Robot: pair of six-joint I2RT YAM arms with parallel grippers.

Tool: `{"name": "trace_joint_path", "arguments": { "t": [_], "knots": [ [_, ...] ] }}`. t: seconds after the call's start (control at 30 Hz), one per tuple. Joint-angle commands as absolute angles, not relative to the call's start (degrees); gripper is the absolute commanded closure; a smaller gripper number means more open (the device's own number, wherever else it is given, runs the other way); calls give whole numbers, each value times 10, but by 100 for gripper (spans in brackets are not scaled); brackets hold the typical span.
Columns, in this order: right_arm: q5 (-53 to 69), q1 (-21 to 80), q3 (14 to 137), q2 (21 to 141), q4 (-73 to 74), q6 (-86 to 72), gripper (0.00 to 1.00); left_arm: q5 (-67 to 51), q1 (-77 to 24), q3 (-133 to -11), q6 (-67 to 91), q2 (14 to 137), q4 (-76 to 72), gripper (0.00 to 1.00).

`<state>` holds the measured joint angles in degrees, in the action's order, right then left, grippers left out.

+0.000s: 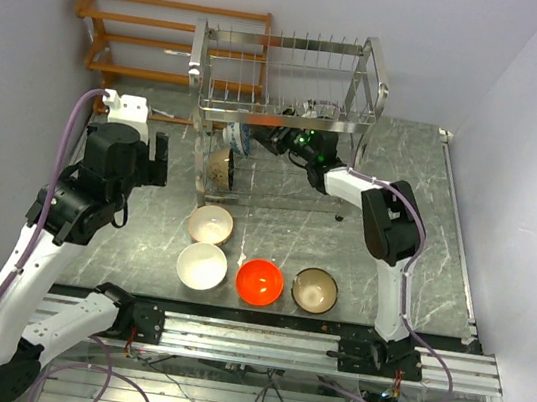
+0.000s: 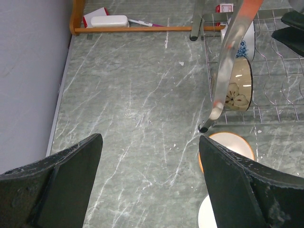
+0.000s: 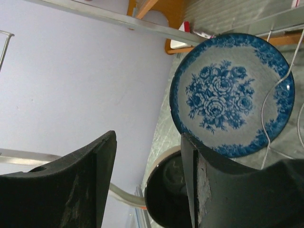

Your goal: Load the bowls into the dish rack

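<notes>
The silver wire dish rack stands at the back of the table. On its lower tier a blue-and-white bowl and a dark bowl stand on edge. The cream-tan bowl, white bowl, red-orange bowl and olive-brown bowl sit on the table in front. My right gripper is open and empty inside the lower tier. Its view shows the blue-and-white bowl and the dark bowl just beyond the fingers. My left gripper is open and empty over bare table, left of the cream-tan bowl.
An orange wooden shelf stands behind the rack at the back left, with a white case under it. The rack's leg comes down close to my left gripper's right finger. Walls close in on both sides.
</notes>
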<state>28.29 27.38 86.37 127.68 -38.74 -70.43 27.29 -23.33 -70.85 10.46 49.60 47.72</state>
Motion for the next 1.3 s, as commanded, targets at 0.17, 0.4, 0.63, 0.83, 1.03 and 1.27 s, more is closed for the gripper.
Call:
{"name": "trace_joint_path", "arguments": {
  "t": [0.17,0.4,0.63,0.83,1.03,1.27],
  "knots": [
    [340,270,786,1202,-432,-714,45,266,-229,-695,100,479,451,7],
    [388,304,702,1119,-383,-690,45,270,-229,-693,94,469,456,7],
    [388,379,693,1043,-150,-534,45,267,-229,-695,95,467,460,7],
    [352,386,673,987,0,-447,45,259,-229,-680,94,459,463,7],
    [340,405,624,945,80,-411,46,247,-229,-680,95,462,466,7],
    [177,501,657,871,295,-284,46,243,-229,-662,92,452,464,7]
  ]
}}
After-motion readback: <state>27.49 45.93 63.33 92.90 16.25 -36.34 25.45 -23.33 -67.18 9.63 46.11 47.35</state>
